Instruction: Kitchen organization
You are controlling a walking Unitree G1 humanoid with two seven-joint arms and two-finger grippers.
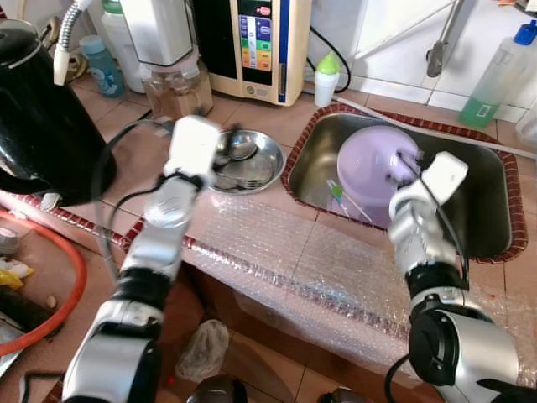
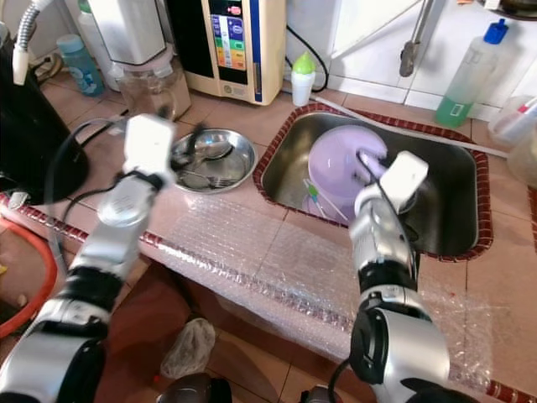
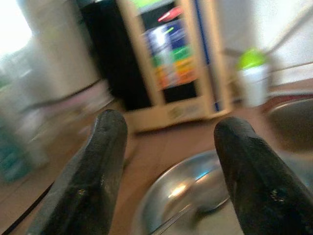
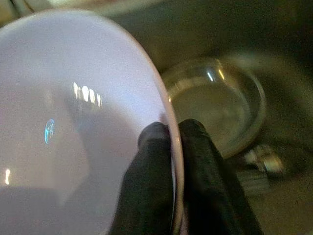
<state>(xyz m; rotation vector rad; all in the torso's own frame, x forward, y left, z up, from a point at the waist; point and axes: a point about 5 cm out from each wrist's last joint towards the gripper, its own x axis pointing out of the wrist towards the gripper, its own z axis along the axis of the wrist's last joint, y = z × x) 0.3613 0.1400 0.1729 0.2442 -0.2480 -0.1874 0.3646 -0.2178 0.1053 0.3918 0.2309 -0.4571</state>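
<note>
One pincer (image 4: 171, 142) astride bowl (image 4: 73, 122) rim, seemingly.

brown tiled counter (image 1: 268, 117) meets a white tiled wall (image 1: 394, 34).

— Where do the head views look from?
— High above, down at the brown tiled table (image 1: 277, 220); both share the steel sink (image 2: 449, 220) at right.
— The wrists?
— Close: left over the round steel dish (image 3: 195, 196), right against the lilac plastic bowl (image 4: 73, 122).
</note>
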